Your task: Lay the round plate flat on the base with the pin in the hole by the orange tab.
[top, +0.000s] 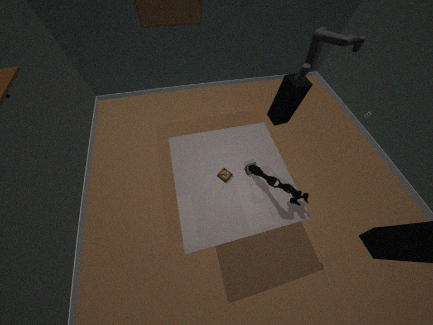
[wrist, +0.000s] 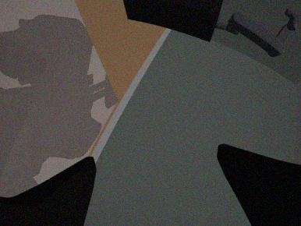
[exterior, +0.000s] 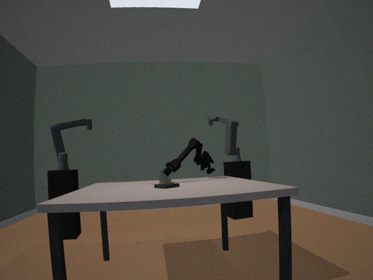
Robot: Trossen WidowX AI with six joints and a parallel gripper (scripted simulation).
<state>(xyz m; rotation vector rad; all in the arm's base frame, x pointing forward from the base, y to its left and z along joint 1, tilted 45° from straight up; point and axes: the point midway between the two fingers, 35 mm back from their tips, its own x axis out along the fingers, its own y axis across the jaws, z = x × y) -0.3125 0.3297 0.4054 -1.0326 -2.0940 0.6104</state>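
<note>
The round plate (top: 225, 177) (exterior: 166, 182) shows orange with a grey middle and sits on the dark square base (top: 219, 175) (exterior: 166, 186), on the white table. It is small and dim in the top and exterior views; the tab, the hole, the pin and any tilt of the plate cannot be made out. My gripper (top: 303, 202) (exterior: 214, 166) (wrist: 157, 159) is open and empty, raised above the table's edge region, well away from the plate and touching nothing. The wrist view shows neither plate nor base.
My arm's foot (top: 249, 169) stands on the white table (top: 202, 209) (exterior: 120, 196) beside the base. The arm's shadow falls on the table under it. Black pedestals (top: 288, 99) (exterior: 62, 192) with grey arms stand off the table.
</note>
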